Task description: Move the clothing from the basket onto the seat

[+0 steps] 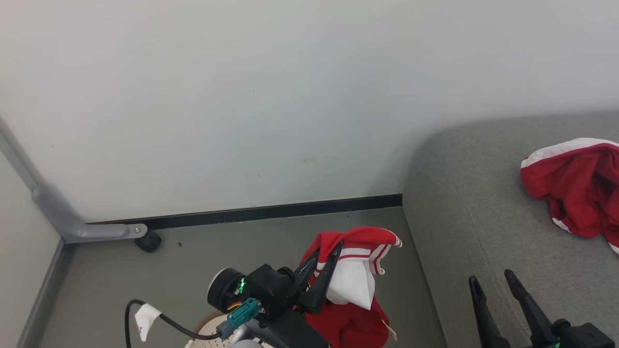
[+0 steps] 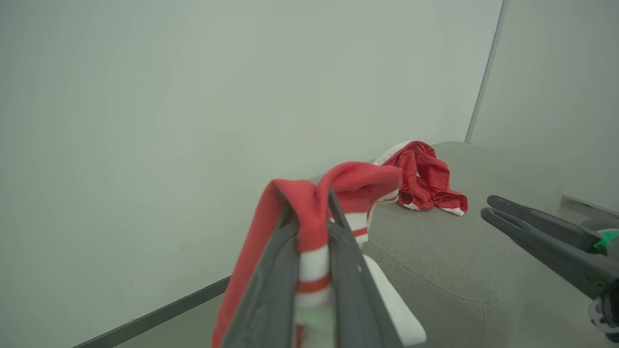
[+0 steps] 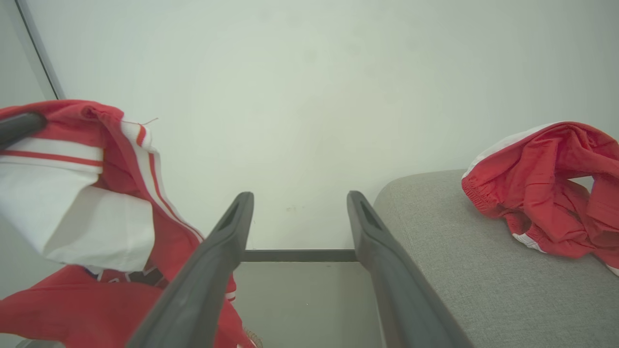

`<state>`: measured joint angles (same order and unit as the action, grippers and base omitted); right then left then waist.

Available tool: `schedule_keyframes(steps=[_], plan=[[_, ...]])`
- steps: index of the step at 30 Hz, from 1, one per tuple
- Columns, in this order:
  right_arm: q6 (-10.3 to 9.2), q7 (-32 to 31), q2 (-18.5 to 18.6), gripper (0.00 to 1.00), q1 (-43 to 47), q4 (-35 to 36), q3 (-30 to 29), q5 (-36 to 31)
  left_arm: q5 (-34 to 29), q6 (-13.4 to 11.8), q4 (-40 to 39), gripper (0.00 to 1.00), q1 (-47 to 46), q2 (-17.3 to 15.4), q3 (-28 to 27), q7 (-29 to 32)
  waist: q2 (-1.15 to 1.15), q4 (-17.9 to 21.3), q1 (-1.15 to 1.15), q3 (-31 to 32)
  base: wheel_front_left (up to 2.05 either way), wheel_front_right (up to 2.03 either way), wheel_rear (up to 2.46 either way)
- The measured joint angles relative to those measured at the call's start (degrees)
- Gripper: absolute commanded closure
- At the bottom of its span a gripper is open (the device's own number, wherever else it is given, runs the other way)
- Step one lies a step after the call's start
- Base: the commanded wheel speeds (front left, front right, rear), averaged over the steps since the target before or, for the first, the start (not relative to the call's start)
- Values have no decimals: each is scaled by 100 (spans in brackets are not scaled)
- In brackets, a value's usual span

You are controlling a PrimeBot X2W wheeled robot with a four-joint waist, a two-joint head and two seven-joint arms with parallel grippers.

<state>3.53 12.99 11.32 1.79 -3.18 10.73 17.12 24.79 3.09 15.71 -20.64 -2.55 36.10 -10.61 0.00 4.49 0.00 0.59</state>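
1. L gripper [image 1: 328, 251]: fingers nearly shut, pinching a fold of a red garment [image 1: 360, 241] w/ white stripes & a white panel. Cloth drapes over both tips and hangs down past my wrist.
2. In L wrist view the fold sits btwn my fingers [image 2: 266, 290], red on top, white band w/ a red line lower down.
3. Garment is up in the air over the floor [image 1: 217, 251], just left of the seat [image 1: 483, 193] end and clear of it. Can't tell if its low end reaches the basket [image 1: 208, 336].
4. Basket: a sliver at the bottom edge under my L arm, cream w/ holes, brown rim.
5. R gripper [image 1: 491, 276]: fingers wide apart, nothing btwn them, by the seat's left end, tips toward the wall [image 1: 290, 96].
6. 2nd garment [image 1: 575, 188]: red w/ white trim, crumpled on the seat top, well apart from both grippers.
7. Black skirting [image 1: 271, 211] along the wall foot. Grey frame leg [image 1: 72, 222] w/ a black caster far left. Black cable [image 1: 169, 321] w/ a white tag by my L wrist.
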Motion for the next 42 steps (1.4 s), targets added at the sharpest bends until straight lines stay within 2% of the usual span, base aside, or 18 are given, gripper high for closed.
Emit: schedule_keyframes(steps=[9, 16, 22, 35, 42], plan=[[9, -83, 59, 0, -31, 42, 70, 0, 88, -9, -64, 100, -23, -14, 163, 147, 0, -105, 0, -8, 0, 0, 0], [112, -189, 145, 0, -327, -8, 258, -3, 249, -40, -155, 100, -47, -20, 328, 204, 0, -235, 0, -24, 0, 0, 0], [253, -335, 229, 0, -837, -344, 569, -10, 338, -65, -213, 100, -280, -22, 466, 227, 0, -413, 0, -46, 0, 0, 0], [355, -666, 132, 0, -1800, -1239, 1669, -9, 411, -146, -346, 100, -478, -23, 662, 269, 0, -863, 0, -61, 0, 0, 0], [355, -743, 247, 0, -2438, -1602, 2847, 281, 441, -165, -393, 100, -511, -24, 710, 271, 0, -1071, 0, -82, 0, 0, 0]])
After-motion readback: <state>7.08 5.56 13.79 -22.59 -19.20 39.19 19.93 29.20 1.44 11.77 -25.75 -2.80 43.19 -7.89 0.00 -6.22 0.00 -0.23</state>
